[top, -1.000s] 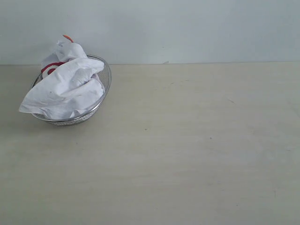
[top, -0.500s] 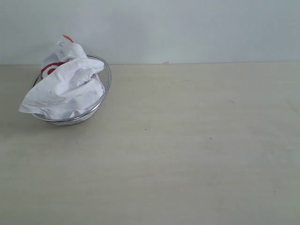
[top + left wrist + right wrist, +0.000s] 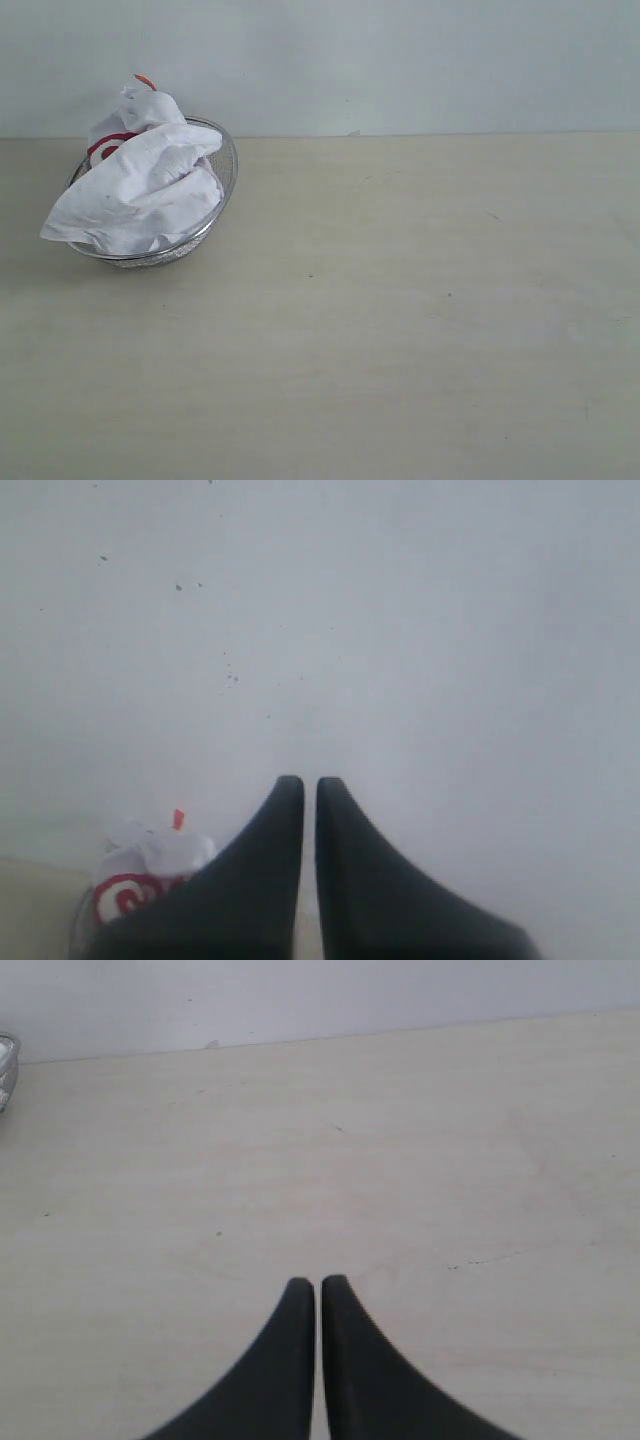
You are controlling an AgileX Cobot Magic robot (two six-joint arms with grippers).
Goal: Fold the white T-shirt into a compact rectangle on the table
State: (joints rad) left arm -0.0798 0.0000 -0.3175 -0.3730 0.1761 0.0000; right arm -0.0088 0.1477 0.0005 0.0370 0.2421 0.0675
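Note:
The white T-shirt (image 3: 135,185) lies crumpled in a silver wire-mesh bowl (image 3: 226,160) at the far left of the table (image 3: 400,300); red lettering and an orange tag show near its top. The left wrist view catches the T-shirt (image 3: 150,865) low down, beside my left gripper (image 3: 302,784), which is shut, holds nothing and points at the pale wall. My right gripper (image 3: 319,1285) is shut and holds nothing, hovering over bare table (image 3: 400,1160). Neither gripper appears in the exterior view.
A pale wall (image 3: 400,60) rises behind the table's far edge. The bowl's rim (image 3: 8,1060) peeks in at one edge of the right wrist view. A few small dark specks (image 3: 449,294) mark the tabletop.

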